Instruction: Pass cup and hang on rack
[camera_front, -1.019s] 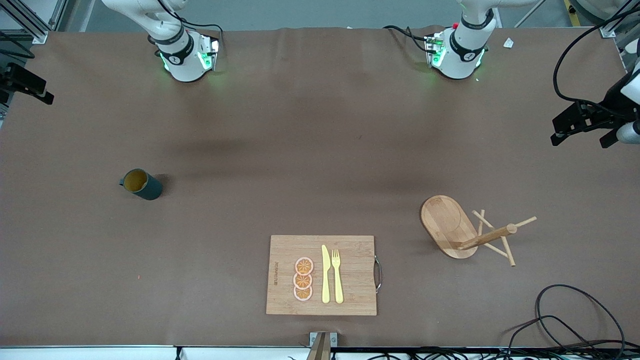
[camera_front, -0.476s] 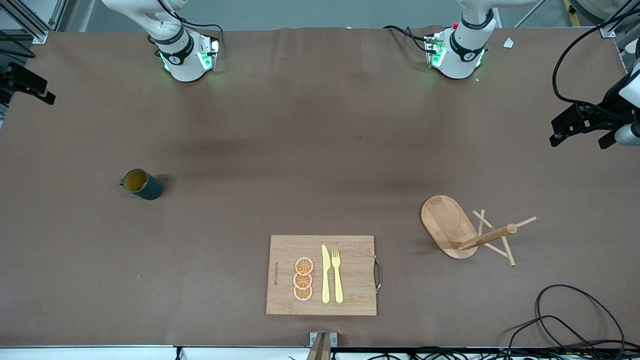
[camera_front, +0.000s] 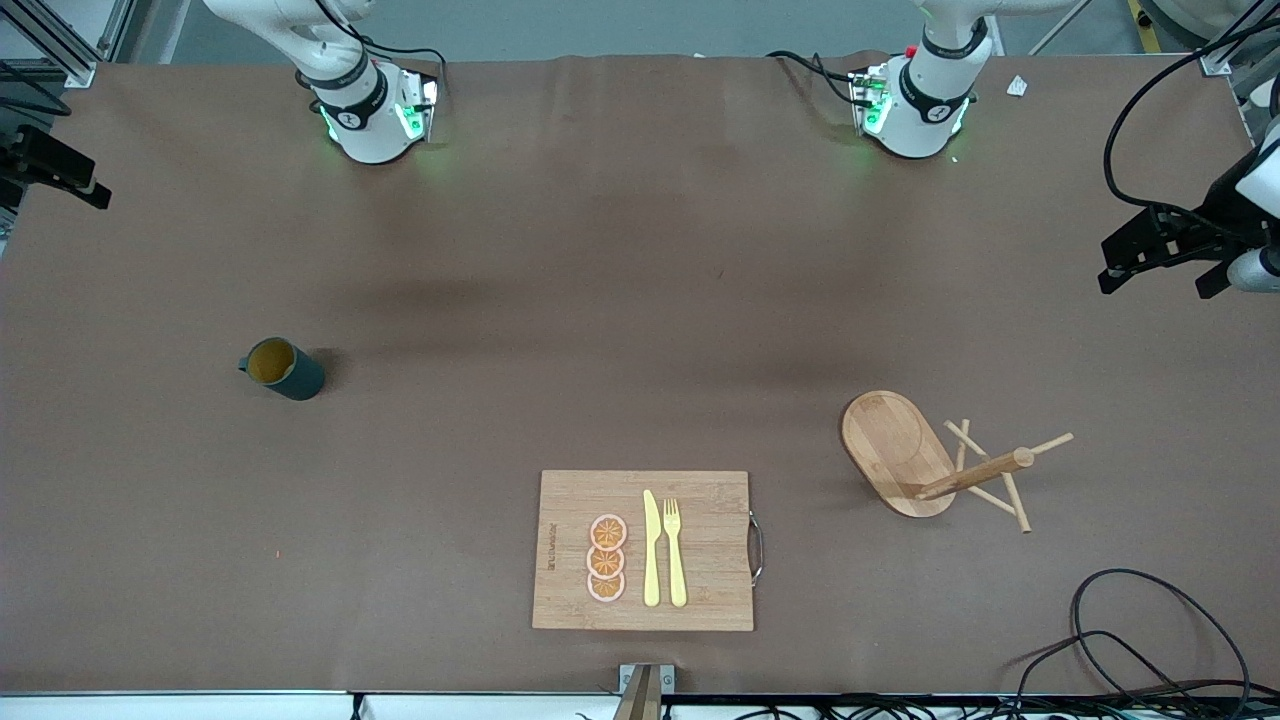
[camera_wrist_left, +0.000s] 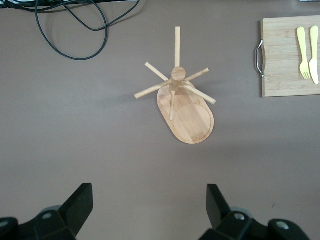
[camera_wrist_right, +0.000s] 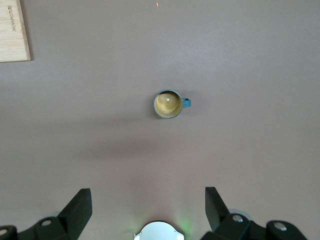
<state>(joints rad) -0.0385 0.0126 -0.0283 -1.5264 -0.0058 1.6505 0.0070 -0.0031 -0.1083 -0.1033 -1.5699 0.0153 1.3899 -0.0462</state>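
Note:
The dark teal cup (camera_front: 283, 368) stands upright on the brown table toward the right arm's end, its tan inside showing; it also appears below in the right wrist view (camera_wrist_right: 167, 104). The wooden rack (camera_front: 930, 465) stands upright toward the left arm's end, its pegs bare. My right gripper (camera_wrist_right: 148, 200) hangs open and empty high over the table between its base and the cup. Equally high, my left gripper (camera_wrist_left: 150, 200) is open and empty, on the robots' side of the rack (camera_wrist_left: 182, 100). It shows at the front view's edge (camera_front: 1155, 288).
A rectangular cutting board (camera_front: 645, 550) with a yellow knife, a yellow fork and orange slices lies near the front edge, midway along the table. Black cables (camera_front: 1150, 640) loop at the front corner near the rack. The arms' bases (camera_front: 375, 110) stand along the table's edge.
The left gripper has stayed still at the front view's edge. Cup, rack and board have not moved, and both grippers stay open.

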